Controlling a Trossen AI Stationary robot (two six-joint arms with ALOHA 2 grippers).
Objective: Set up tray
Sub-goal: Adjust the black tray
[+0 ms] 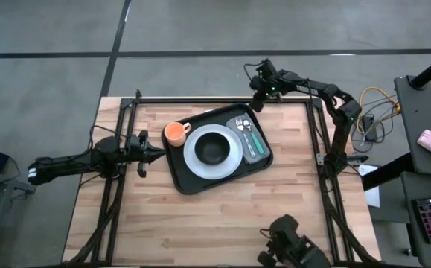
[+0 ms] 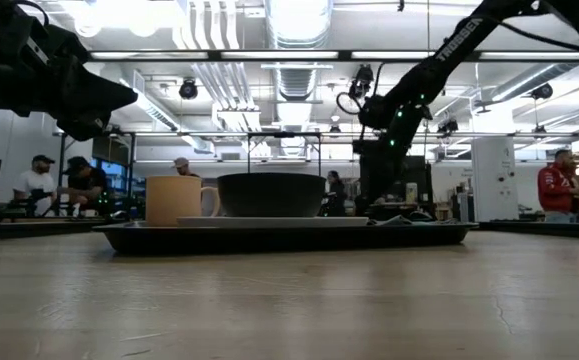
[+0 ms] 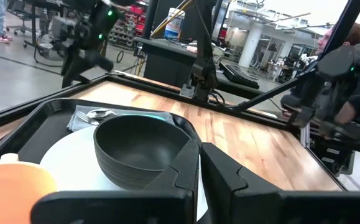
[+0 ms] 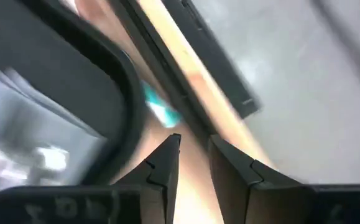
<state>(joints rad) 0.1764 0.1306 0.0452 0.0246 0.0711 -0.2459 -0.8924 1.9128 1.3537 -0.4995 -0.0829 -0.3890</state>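
Your tray (image 1: 183,177) is black, rectangular, low-rimmed, lying askew mid-table. It carries a white plate (image 1: 194,158) with a dark bowl (image 1: 214,148), an orange cup (image 1: 175,132) and cutlery on a grey cloth (image 1: 251,141). Left gripper (image 1: 155,154) hovers just beside the tray, fingers nearly closed, empty. Right gripper (image 1: 257,104) hangs near the far corner, slightly parted, empty. Low and left wrist views show people behind.

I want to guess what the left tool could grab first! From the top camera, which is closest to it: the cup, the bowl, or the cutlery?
From the left tool, in the high view:
1. Cup, at the tray's near end.
2. Bowl, mid-tray on the plate.
3. Cutlery, on the tray's far side.
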